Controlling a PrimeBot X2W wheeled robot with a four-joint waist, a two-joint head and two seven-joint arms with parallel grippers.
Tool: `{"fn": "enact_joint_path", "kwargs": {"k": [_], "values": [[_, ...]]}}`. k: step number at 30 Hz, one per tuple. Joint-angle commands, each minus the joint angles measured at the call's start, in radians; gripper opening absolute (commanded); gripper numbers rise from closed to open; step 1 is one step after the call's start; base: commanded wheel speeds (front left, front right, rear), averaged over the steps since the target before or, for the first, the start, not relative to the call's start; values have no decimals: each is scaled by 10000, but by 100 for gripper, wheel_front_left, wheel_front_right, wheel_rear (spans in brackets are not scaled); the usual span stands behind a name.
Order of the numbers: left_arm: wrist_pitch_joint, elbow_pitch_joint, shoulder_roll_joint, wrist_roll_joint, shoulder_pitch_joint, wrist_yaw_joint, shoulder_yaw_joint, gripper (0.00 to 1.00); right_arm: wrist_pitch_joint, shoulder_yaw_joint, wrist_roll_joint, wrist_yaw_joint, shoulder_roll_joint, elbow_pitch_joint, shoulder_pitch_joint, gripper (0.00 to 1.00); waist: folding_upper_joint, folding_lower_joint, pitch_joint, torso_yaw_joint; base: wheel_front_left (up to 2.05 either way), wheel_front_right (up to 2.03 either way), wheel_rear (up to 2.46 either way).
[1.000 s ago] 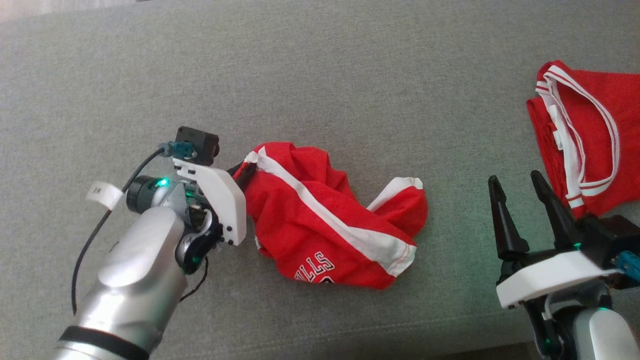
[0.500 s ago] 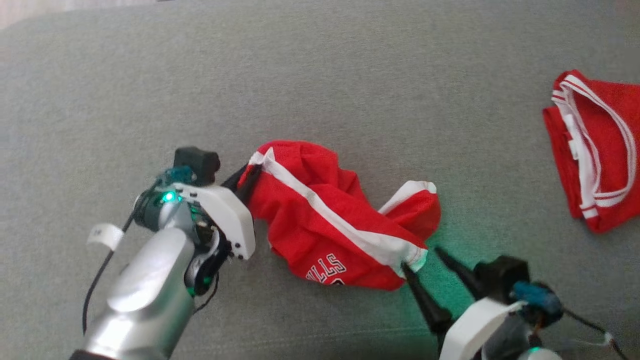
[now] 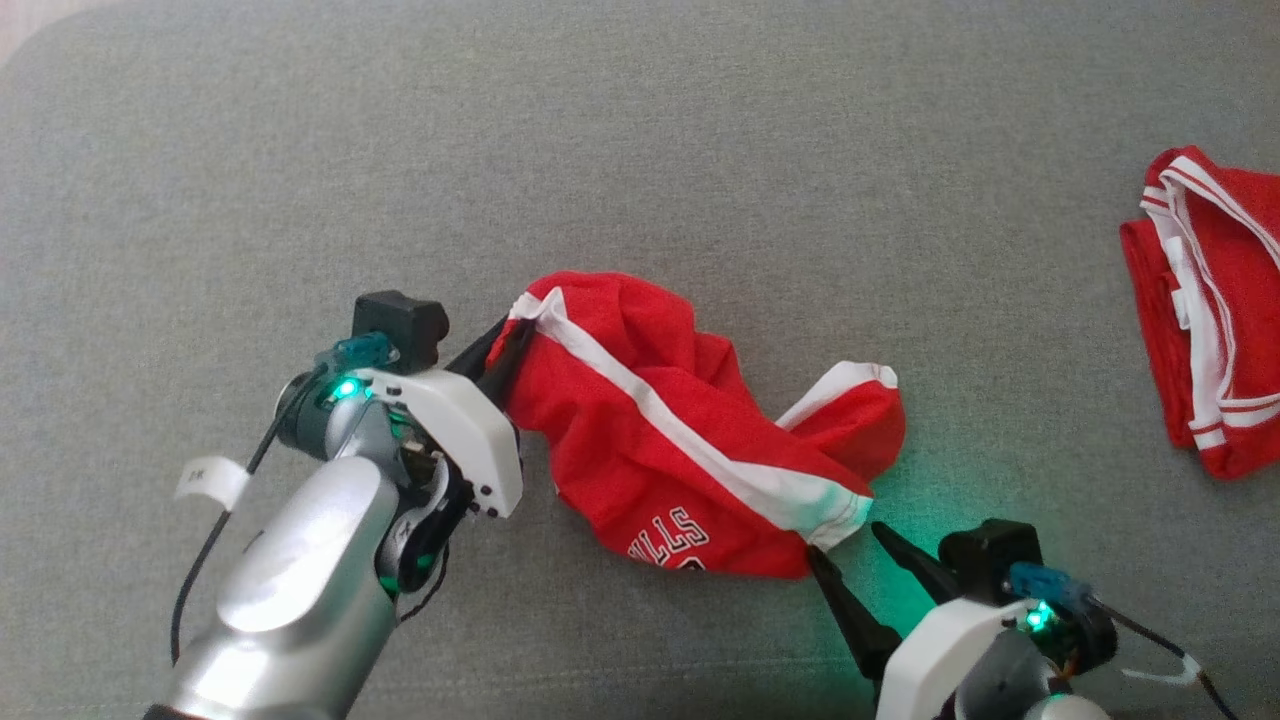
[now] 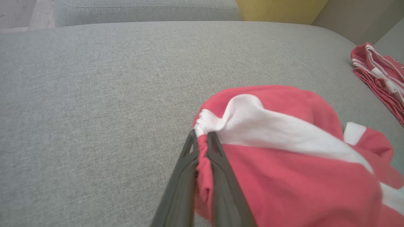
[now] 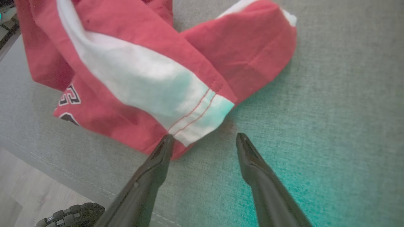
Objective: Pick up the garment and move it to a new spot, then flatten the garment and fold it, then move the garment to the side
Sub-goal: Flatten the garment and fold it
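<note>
The red garment (image 3: 680,450) with a white stripe lies crumpled on the grey sofa cushion (image 3: 700,150), near the middle of the head view. The left gripper (image 3: 505,350) stays pressed together on the bunched fabric at the stripe's end, at the garment's 10 o'clock, as it was a second ago; the left wrist view shows cloth squeezed between its fingers (image 4: 217,157). The right gripper (image 3: 845,540) has changed most. A second ago it stood well apart at 4 o'clock, near the folded red garment (image 3: 1210,310). Now it sits at the crumpled garment's 5 o'clock, jaws spread wide, one fingertip (image 5: 167,140) touching the white hem corner and the other on bare cushion. The folded garment shows farther toward 3 o'clock because the camera has shifted.
</note>
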State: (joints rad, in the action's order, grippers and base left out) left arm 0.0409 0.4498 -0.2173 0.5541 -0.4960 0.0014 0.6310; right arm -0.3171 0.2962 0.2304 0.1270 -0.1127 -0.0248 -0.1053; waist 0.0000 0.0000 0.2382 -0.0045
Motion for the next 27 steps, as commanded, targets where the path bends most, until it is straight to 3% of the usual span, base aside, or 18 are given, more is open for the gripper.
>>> {"fn": "enact_joint_path", "kwargs": {"k": [1,4,5,7,8,9,17,27], "values": [[-121,-383,-295,-1,-206,61,-386,0,101,173,74,37,46,148,384,100,0,0,18,-9,0,0,0],[-126,-458,-313,31,-166,80,-379,0,280,243,225,37,177,-197,635,100,0,0,40,-6,0,0,0],[-123,-480,-314,42,-158,84,-373,0,349,301,293,37,204,-282,710,92,0,0,50,0,0,0,0],[-129,-517,-311,56,-154,95,-362,0,490,378,421,37,227,-409,831,25,0,0,78,18,0,0,0],[-129,-517,-311,56,-154,95,-362,0,490,378,421,37,227,-409,831,25,0,0,78,18,0,0,0],[-143,-534,-309,67,-153,99,-362,0,603,413,497,37,226,-425,887,0,0,0,87,22,0,0,0],[-689,-714,-350,111,14,269,-516,0,1240,133,803,37,-56,141,872,0,0,0,-126,21,0,0,0],[-1758,-2697,-924,122,303,972,-1436,0,1743,-1322,328,37,-771,2554,1702,0,0,0,-1066,-95,0,0,0]]}}
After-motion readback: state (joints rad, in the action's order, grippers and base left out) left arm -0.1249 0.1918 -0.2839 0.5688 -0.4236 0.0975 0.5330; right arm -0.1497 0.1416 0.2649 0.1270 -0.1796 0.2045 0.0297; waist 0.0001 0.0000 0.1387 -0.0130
